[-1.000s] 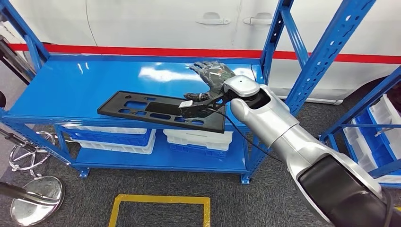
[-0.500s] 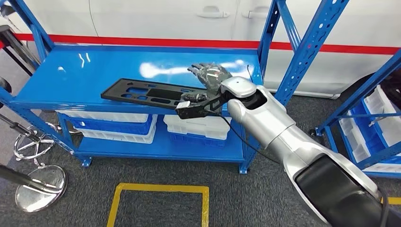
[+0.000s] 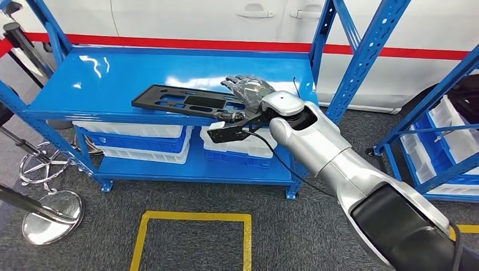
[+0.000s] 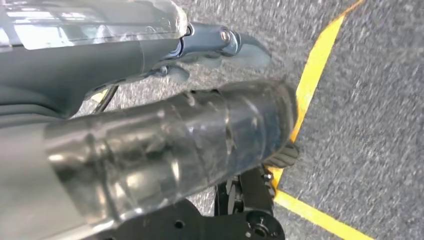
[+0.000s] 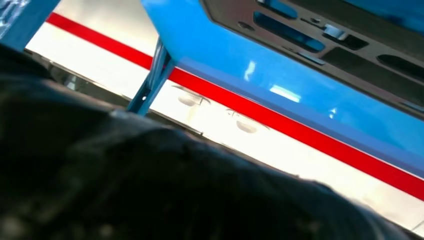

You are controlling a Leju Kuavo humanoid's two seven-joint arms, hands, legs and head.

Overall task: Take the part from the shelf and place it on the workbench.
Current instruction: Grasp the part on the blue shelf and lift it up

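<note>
Resting on the blue shelf (image 3: 113,84), the flat black part (image 3: 186,102) has the right hand (image 3: 248,93) hovering at its right end, not yet holding it — fingers reaching out above its far side, thumb above its front edge. White and blue bins (image 3: 135,138) are seen on the lower level. The left hand (image 4: 150,150) is pointed at grey carpet crossed by yellow tape (image 4: 312,75); whether its fingers are apart or together cannot be told.

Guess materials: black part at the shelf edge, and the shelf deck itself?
Black part: likely moulded plastic, matte, with many cut-out slots and no glare. Shelf deck: probably painted sheet metal, glossy blue, showing bright mirror-like reflections; the perforated uprights suggest steel racking.
</note>
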